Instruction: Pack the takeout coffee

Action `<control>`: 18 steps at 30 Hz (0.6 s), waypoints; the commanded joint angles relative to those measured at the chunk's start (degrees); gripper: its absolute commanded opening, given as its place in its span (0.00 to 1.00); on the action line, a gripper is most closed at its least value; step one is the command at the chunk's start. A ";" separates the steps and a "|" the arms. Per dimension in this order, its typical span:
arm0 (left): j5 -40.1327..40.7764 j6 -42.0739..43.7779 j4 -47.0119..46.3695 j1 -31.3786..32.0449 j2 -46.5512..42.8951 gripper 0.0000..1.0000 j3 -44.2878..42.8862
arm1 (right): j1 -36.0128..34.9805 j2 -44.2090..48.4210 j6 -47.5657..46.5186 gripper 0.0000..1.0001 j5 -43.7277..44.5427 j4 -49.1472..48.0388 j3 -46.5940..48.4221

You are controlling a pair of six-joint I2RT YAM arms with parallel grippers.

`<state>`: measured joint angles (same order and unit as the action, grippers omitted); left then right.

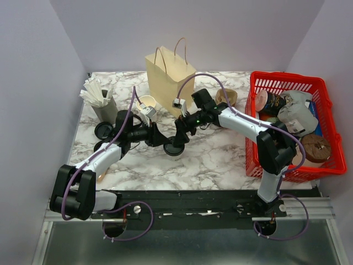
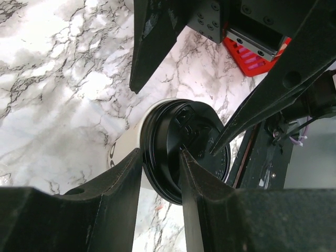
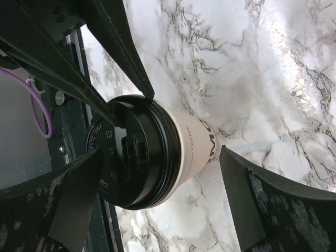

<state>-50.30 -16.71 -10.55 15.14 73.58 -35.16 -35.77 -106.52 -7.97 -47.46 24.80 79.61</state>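
A robotics lab cell dressed as a café counter: plain pale walls (image 1: 33, 83) box in a marble-patterned tabletop (image 1: 220, 154), a cabled robot arm (image 1: 102, 157) stands at each end of a metal rail (image 1: 187, 213), beside a paper bag (image 1: 168, 74) and red basket (image 1: 287, 77).

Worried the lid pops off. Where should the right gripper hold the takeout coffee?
Grip the white paper wall just under the black lid, coming in level from the side. The takeout coffee stands upright, the lid's rim overhangs the wall as a stop, and the open right gripper straddles it there. The left gripper pinches the lid's edge.
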 commanded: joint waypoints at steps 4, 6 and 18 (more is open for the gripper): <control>2.14 0.81 -1.48 -0.19 0.07 0.42 0.00 | 0.44 -2.64 -0.12 0.99 -0.52 -0.01 0.72; 1.70 -0.78 -2.63 -0.46 0.16 0.42 0.61 | 0.44 -3.43 0.41 0.99 -1.05 -0.27 1.16; 0.82 -5.09 -5.80 -0.46 1.39 0.42 1.94 | 1.58 -5.54 5.15 0.89 -7.64 -3.70 -0.77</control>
<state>-49.47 -20.91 -13.67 14.94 73.91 -33.82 -35.14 -110.08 -5.21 -51.96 23.73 79.59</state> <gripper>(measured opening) 0.421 0.908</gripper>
